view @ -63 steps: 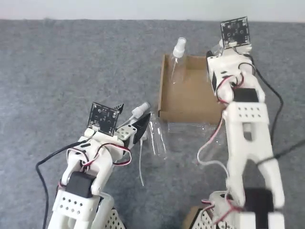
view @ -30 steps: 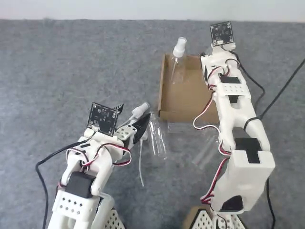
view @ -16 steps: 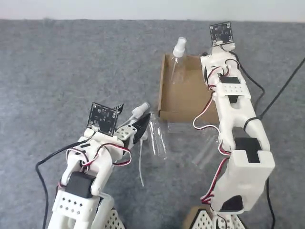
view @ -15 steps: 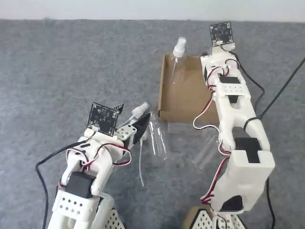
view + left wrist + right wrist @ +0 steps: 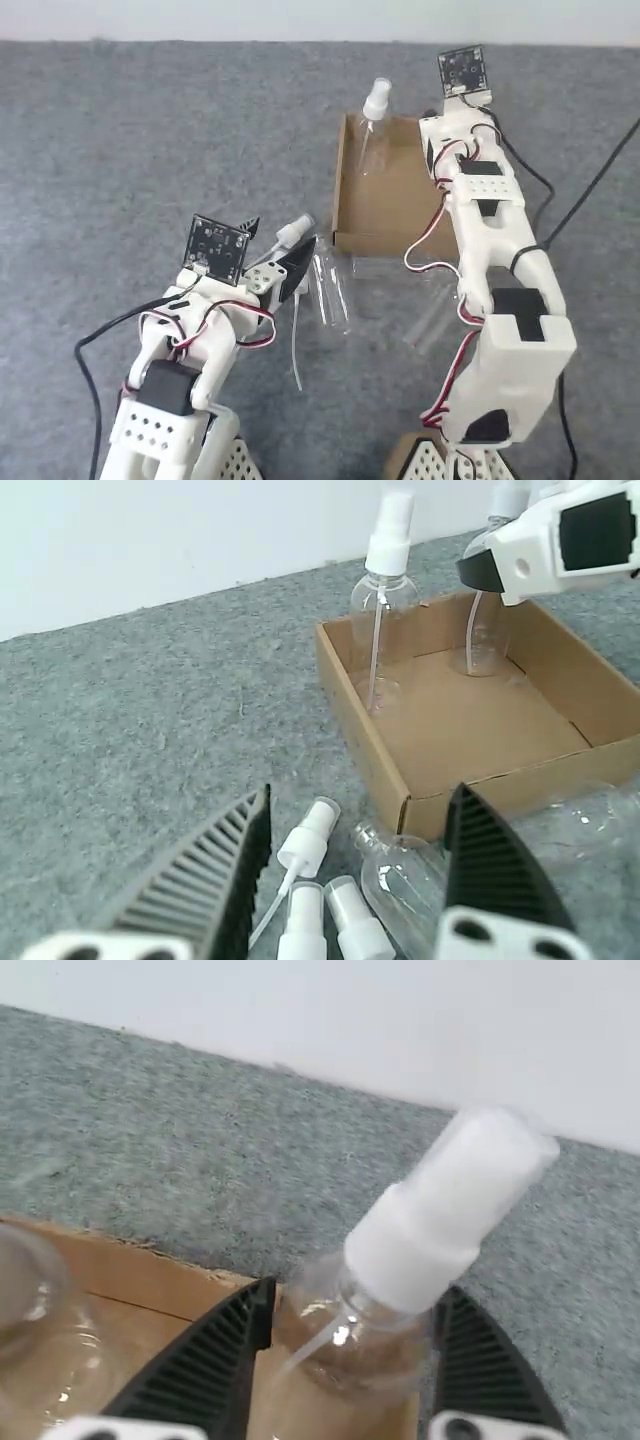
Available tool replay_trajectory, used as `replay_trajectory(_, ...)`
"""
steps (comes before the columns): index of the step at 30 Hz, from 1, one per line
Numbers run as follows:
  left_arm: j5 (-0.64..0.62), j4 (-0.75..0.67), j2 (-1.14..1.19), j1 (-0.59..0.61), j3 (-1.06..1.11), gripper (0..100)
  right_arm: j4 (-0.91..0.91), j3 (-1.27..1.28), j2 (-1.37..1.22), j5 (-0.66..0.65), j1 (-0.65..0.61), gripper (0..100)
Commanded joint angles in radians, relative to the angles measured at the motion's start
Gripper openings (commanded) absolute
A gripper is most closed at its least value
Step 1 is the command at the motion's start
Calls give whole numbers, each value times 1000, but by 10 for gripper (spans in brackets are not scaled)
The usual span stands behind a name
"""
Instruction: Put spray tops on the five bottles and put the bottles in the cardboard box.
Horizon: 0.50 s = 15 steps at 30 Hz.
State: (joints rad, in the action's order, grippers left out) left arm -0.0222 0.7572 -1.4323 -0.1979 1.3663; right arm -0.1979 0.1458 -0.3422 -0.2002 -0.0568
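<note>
Cardboard box (image 5: 390, 215): plain brown corrugated, shallow, open-topped, on coarse grey carpet (image 5: 150, 130).

Right gripper (image 5: 350, 1360): ribbed black jaws lie against both sides of a clear plastic bottle (image 5: 340, 1350), opening to let it go. White spray top (image 5: 450, 1210) fitted, tilted in the right wrist view. Left wrist view puts this bottle's base inside the box at a far corner.

Second capped bottle (image 5: 380, 620): clear, round-shouldered, thin dip tube visible, upright in the other far corner of the box.

Left gripper (image 5: 360, 800): jaws spread wide, holding nothing, low over the carpet short of the box.

Left wrist view shows three loose spray tops (image 5: 308, 842), white, lying together just beside an uncapped clear bottle (image 5: 405, 875) on its side against the box's near wall. Another clear bottle (image 5: 590, 815) lies along that wall; in the high view both are faint.
</note>
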Motion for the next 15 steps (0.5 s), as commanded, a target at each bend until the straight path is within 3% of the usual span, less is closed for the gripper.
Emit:
replay_trajectory(1,8,-26,3,-8,-5,261,8,-60,25,-14,-8,269)
replay_trajectory(15,8,-26,5,-8,-5,261,-107,-104,127,-12,-18,276)
